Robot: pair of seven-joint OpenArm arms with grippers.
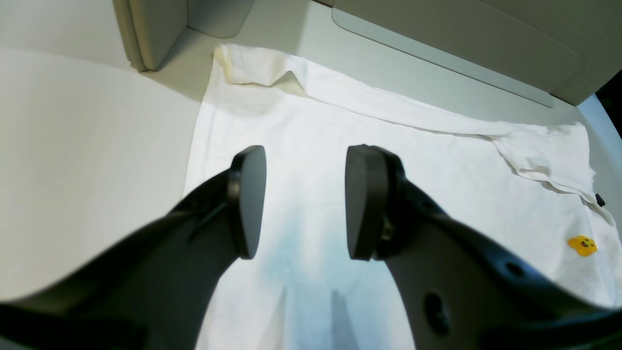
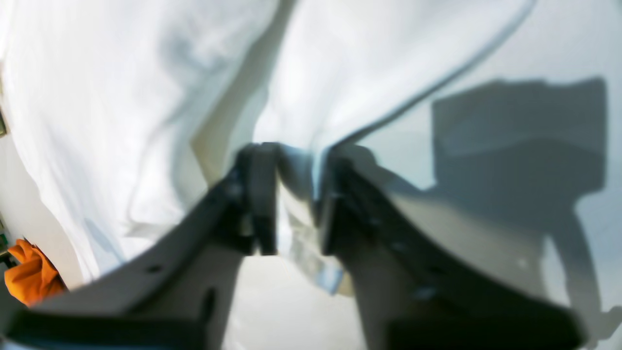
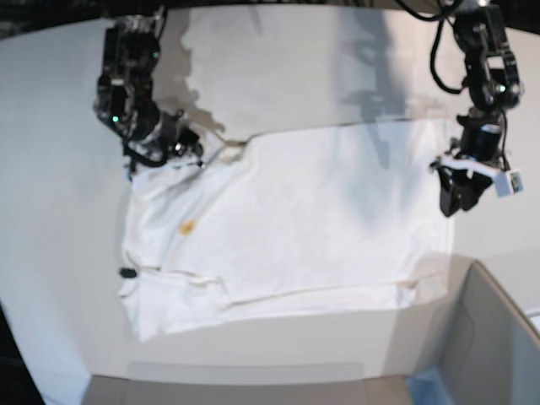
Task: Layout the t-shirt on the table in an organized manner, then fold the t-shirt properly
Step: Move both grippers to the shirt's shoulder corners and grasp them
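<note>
One t-shirt (image 3: 287, 228), one table (image 3: 59, 169), two pincers

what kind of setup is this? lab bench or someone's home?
Most likely a lab or test bench, not a home. Two robot arms work over a plain white table that holds the t-shirt, the right end effector pinching its edge. A grey box sits at one corner.

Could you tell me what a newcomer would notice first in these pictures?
The white t-shirt spread across the middle of the table dominates the base view. At its far corner on that view's left, the right gripper pinches a bunched fold of the cloth. The left gripper hovers open above the shirt's opposite edge, holding nothing.
</note>
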